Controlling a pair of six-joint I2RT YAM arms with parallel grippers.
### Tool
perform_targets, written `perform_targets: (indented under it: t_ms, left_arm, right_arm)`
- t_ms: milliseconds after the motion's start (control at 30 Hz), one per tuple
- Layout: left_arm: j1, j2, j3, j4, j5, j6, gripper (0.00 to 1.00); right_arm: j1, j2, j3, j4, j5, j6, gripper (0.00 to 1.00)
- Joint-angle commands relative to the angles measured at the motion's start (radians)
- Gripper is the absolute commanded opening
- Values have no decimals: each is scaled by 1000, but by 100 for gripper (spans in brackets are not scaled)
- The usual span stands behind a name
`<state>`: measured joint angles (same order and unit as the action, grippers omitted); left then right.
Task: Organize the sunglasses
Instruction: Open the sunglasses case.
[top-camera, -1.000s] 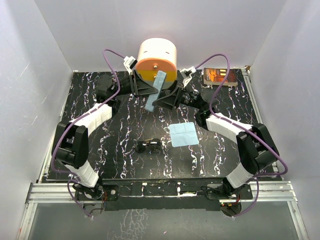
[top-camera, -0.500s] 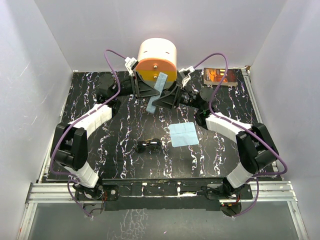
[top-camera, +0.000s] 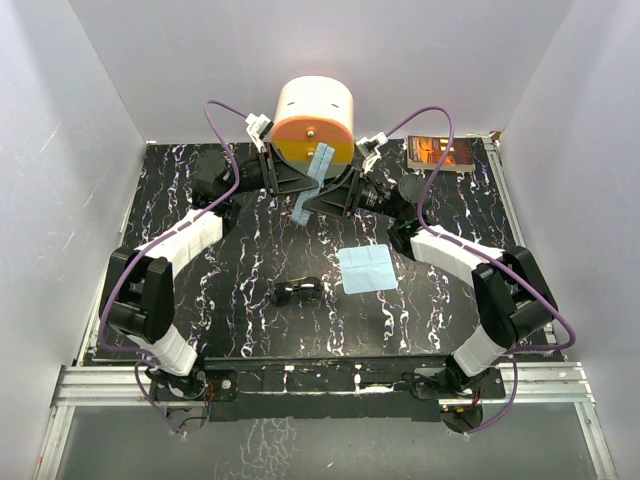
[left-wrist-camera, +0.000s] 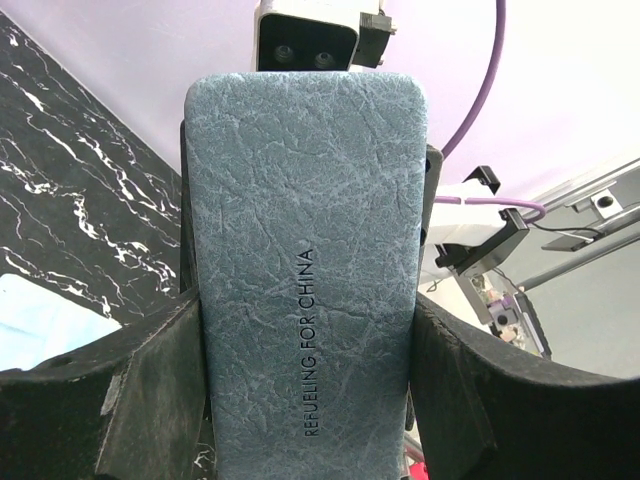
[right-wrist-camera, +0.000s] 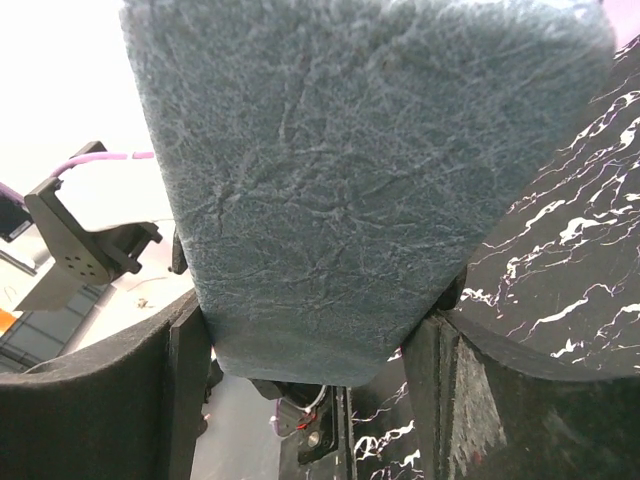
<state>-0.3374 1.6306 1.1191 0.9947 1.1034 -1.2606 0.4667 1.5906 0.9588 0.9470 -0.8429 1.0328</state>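
Observation:
The grey-blue case (top-camera: 313, 182) hangs in the air at the back centre, tilted, held from both sides. My left gripper (top-camera: 292, 181) is shut on it from the left. My right gripper (top-camera: 334, 194) is shut on it from the right. In the left wrist view the case (left-wrist-camera: 305, 250) fills the gap between the black fingers (left-wrist-camera: 150, 400) of that gripper (left-wrist-camera: 305, 400). In the right wrist view the case (right-wrist-camera: 340, 170) sits between the fingers (right-wrist-camera: 500, 410) of that gripper (right-wrist-camera: 310, 330). The sunglasses (top-camera: 299, 292) lie folded on the black marbled table (top-camera: 200, 300), near the front centre.
A light-blue square cloth (top-camera: 367, 268) lies flat just right of the sunglasses. A cream and orange cylinder (top-camera: 313, 125) stands at the back, right behind the case. A dark orange-printed box (top-camera: 441, 153) lies at the back right corner. White walls close in the table.
My right gripper has closed on the case. The sunglasses and cloth have not moved.

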Motion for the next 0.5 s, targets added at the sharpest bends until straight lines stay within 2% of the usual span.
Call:
perform_targets:
  t_ms: [0, 200, 467]
  left_arm:
    - [-29, -103, -13, 71, 46, -93, 0]
    - [-30, -130, -31, 95, 50, -119, 0]
    - [-29, -138, -40, 125, 38, -157, 0]
  right_arm:
    - [-3, 3, 6, 145, 81, -11, 8]
    - [-31, 6, -34, 250, 92, 87, 8]
    - [-59, 133, -59, 589, 73, 374, 8]
